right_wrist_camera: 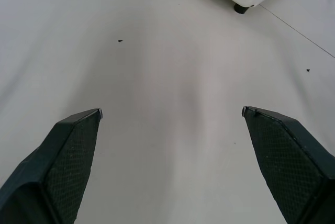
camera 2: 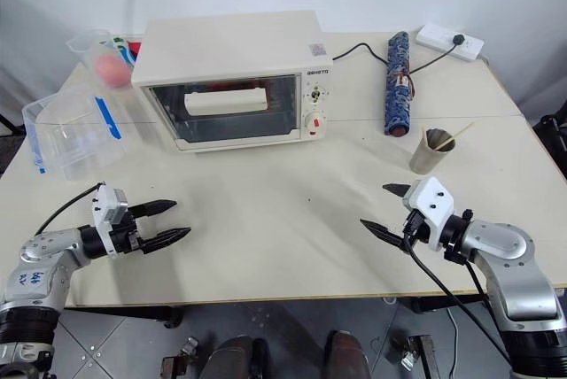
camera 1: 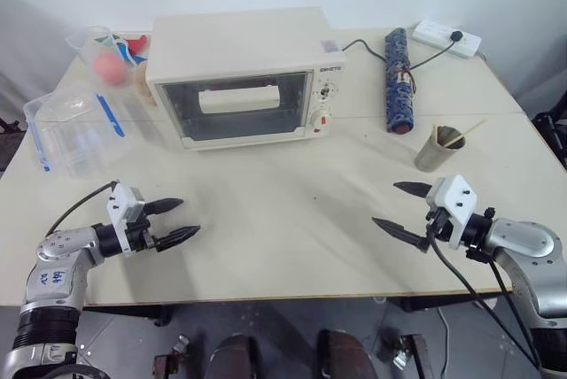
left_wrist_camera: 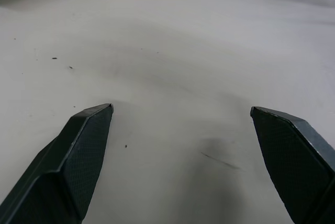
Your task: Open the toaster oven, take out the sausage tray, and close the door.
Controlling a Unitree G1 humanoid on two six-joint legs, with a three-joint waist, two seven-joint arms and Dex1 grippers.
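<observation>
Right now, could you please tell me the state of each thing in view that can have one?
toaster oven: upright at the table's back
door: shut
left gripper: open, empty, above the table
right gripper: open, empty, above the table
clear plastic box: lid off
cup: upright, sticks in it
power strip: one plug in it

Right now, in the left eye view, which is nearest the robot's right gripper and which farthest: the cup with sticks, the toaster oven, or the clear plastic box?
From the right gripper:
1. The cup with sticks, just behind it on the right side.
2. The toaster oven, at the table's middle back.
3. The clear plastic box, at the far left edge.
</observation>
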